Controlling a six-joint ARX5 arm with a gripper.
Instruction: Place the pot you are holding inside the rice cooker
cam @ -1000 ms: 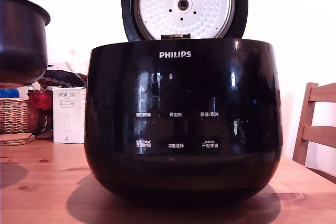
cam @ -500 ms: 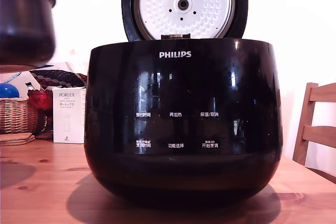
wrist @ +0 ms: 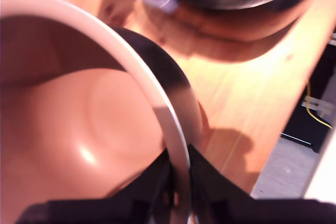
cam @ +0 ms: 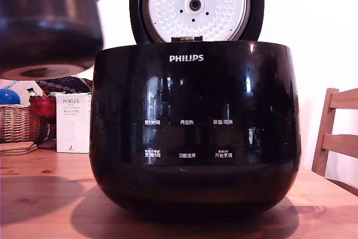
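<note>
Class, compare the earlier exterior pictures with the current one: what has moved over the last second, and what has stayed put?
The pot, held off the table with the claw pinching its rim, has travelled toward the exterior view's right and now nearly reaches the rice cooker; it looks larger and blurred. It has not been let go. The cooker with its lid open, the basket, the white box and the chair have not moved.

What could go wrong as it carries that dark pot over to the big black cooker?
1. The gripper pinches only the thin rim of the pot, so the pot could tilt or slip out.
2. In the exterior view the pot hangs beside the rice cooker, its base below the cooker's top edge; moving sideways without rising might knock the wall.
3. The raised lid stands behind the opening; overshooting could hit it.
</note>
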